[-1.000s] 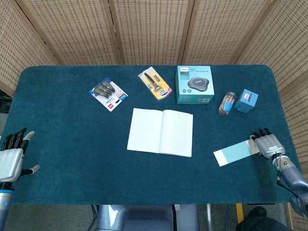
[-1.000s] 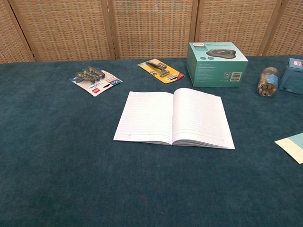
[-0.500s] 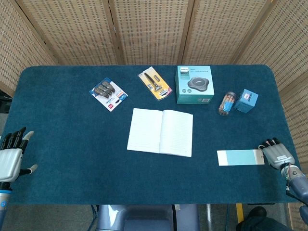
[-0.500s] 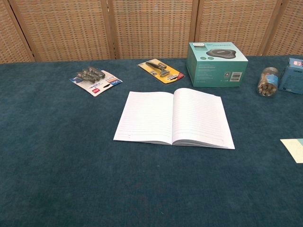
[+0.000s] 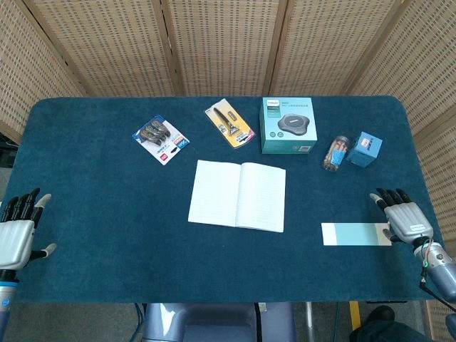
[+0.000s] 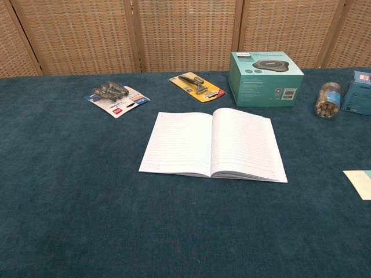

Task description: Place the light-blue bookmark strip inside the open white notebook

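The white notebook [image 5: 237, 195] lies open and flat in the middle of the blue cloth; the chest view shows its lined pages [image 6: 211, 145]. To its right, the light-blue bookmark strip [image 5: 355, 233] lies flat on the cloth with its white end toward the notebook. Only that end [image 6: 360, 183] shows at the right edge of the chest view. My right hand [image 5: 402, 220] is at the strip's right end, fingers spread and pointing away from me, holding nothing. My left hand [image 5: 18, 231] hovers open at the table's near left edge, far from both.
Along the back stand a teal box [image 5: 288, 126], a small jar [image 5: 335, 152] lying on its side and a small blue box [image 5: 365, 149]. A yellow razor pack [image 5: 229, 123] and a clip pack [image 5: 161, 138] lie back left. A wicker screen stands behind.
The strip was tilted with my right hand at its end; it now lies level on the cloth. The right hand dipped toward the near edge, then came back up with fingers spread.
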Controlling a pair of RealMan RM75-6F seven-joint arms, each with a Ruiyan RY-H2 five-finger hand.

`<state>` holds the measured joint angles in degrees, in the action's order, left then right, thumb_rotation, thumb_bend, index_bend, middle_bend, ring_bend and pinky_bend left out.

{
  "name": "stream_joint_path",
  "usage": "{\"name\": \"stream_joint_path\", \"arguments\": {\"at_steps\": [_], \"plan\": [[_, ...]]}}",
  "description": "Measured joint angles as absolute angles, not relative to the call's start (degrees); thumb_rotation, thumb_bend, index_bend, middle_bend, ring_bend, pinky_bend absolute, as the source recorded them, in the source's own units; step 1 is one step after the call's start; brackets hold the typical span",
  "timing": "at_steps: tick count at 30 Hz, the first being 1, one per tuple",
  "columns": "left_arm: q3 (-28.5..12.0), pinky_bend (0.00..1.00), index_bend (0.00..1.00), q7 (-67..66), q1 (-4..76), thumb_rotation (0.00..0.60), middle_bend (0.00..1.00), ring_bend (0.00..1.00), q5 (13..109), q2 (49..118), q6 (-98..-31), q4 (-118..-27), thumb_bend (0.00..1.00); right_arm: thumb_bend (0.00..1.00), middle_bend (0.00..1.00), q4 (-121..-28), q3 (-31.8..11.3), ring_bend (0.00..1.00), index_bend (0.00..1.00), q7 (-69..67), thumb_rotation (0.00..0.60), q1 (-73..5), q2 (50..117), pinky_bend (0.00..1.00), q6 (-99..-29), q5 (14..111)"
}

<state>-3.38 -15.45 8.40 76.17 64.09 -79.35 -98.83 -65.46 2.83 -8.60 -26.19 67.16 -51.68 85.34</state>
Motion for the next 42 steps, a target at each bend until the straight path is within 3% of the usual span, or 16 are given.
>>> {"name": "stream_joint_path", "arguments": {"at_steps": [4,10,14,42], "plan": [[-3.33,0.00,0.00,-15.42,8.51,0.600,0.00,0.00,76.09,64.07,-79.06,-98.75,0.00,0.00,0.00,-65.35,4.33,0.00,0.01,-13.20,0.600,-26.88,67.19,0.00,-51.47,89.25],[-3.29,0.00,0.00,-15.78,8.72,0.600,0.00,0.00,76.00,64.22,-78.78,-98.68,0.00,0.00,0.00,-65.97,5.01,0.00,0.21,-13.63,0.600,-28.32,68.52,0.00,-51.36,91.36],[-3.30,0.00,0.00,-15.73,8.66,0.600,0.00,0.00,75.85,64.24,-78.86,-98.64,0.00,0.00,0.00,-66.38,4.64,0.00,0.25,-11.94,0.600,-29.13,69.49,0.00,-50.95,91.40],[-3.90,0.00,0.00,-15.88,8.45,0.600,0.00,0.00,74.78,64.64,-79.72,-98.39,0.00,0.00,0.00,-61.10,6.13,0.00,0.25,-10.87,0.600,-28.31,75.61,0.00,-54.80,93.66]]}}
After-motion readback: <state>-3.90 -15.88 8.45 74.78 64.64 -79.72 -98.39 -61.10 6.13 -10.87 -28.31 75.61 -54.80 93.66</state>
